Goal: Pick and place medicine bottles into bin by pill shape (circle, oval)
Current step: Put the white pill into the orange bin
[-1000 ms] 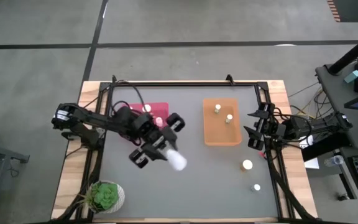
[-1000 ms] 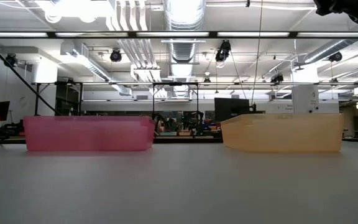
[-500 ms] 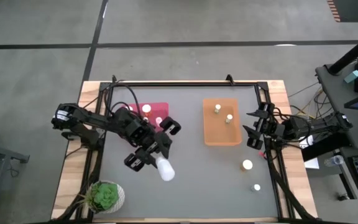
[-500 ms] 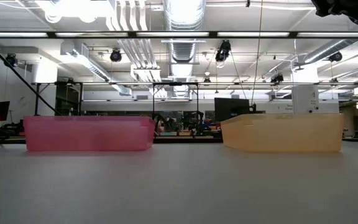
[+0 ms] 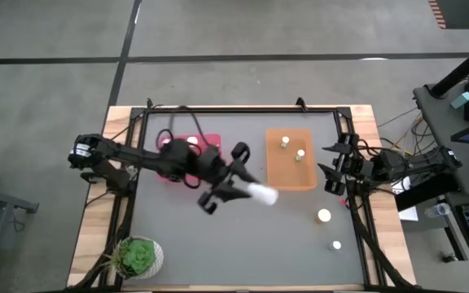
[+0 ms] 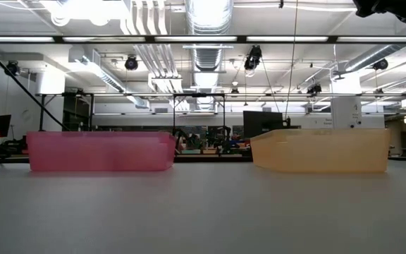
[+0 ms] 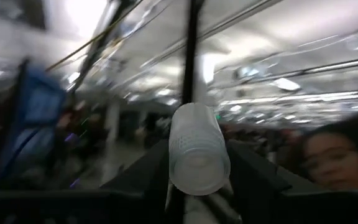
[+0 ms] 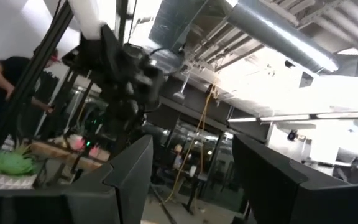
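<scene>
My left gripper [image 5: 245, 189] hovers over the middle of the table, shut on a pale white medicine bottle [image 5: 263, 195], just left of the orange bin [image 5: 277, 181]. In the left wrist view the bottle [image 7: 197, 152] juts out between the two dark fingers. Two bottles [image 5: 285, 142] [image 5: 300, 154] stand in the orange bin. Two more [image 5: 323, 216] [image 5: 335, 244] stand on the mat at the near right. The pink bin [image 5: 208, 140] is partly hidden under my left arm. My right gripper [image 5: 333, 168] waits open at the table's right edge, holding nothing [image 8: 191, 180]. My left gripper pinches one end of the bottle [image 7: 197, 186] between its two fingers [image 7: 257, 180]; which end it is I cannot tell. The rest of the bottle sticks out past the fingertips, toward the table's right and slightly near side. The bottle is lifted clear of the mat.
A white pot with a green plant [image 5: 141, 256] stands at the near left corner. In the low view both bins, pink [image 6: 101, 152] and orange [image 6: 321, 149], rest on the mat with open grey mat in front. A person [image 8: 5, 81] stands beyond the table.
My left gripper first drew back a little toward the near left, then swung toward the table's right edge and the orange bin. It turned so that the bottle now points right instead of toward the near side. The bottle stayed in the fingers, clear of the mat.
</scene>
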Controlling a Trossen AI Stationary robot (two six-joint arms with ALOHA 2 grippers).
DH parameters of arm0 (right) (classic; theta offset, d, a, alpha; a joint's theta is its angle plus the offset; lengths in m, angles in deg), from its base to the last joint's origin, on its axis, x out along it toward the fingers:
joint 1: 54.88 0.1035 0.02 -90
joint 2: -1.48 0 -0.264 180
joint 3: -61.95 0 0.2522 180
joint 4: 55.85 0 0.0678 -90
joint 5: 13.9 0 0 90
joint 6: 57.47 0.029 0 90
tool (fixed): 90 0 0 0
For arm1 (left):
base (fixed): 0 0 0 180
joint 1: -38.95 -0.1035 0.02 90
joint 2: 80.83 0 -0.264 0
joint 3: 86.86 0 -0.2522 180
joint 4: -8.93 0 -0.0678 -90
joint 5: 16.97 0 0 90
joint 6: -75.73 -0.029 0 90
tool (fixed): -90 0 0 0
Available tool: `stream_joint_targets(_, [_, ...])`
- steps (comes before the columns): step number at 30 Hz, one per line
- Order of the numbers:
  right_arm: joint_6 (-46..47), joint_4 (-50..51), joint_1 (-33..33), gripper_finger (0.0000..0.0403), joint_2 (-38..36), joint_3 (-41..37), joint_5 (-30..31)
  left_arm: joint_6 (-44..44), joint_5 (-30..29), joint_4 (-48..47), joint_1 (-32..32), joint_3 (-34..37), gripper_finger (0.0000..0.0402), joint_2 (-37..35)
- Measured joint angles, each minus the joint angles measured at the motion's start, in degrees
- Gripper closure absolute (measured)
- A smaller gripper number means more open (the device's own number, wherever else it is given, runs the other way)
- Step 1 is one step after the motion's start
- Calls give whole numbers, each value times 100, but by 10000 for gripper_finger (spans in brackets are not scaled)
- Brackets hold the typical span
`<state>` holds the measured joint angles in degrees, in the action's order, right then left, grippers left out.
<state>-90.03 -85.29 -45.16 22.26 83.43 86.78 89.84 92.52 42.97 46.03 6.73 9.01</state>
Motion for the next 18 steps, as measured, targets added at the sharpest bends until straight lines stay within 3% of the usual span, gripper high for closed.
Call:
stream_joint_targets(5, [190,1166,0,188,0,483,0,23,-1064,-1365,-199,-84,274,0])
stream_joint_targets(18, [964,3803,0,188,-11,1665,1,211,-2317,-4805,-628,-880,274,0])
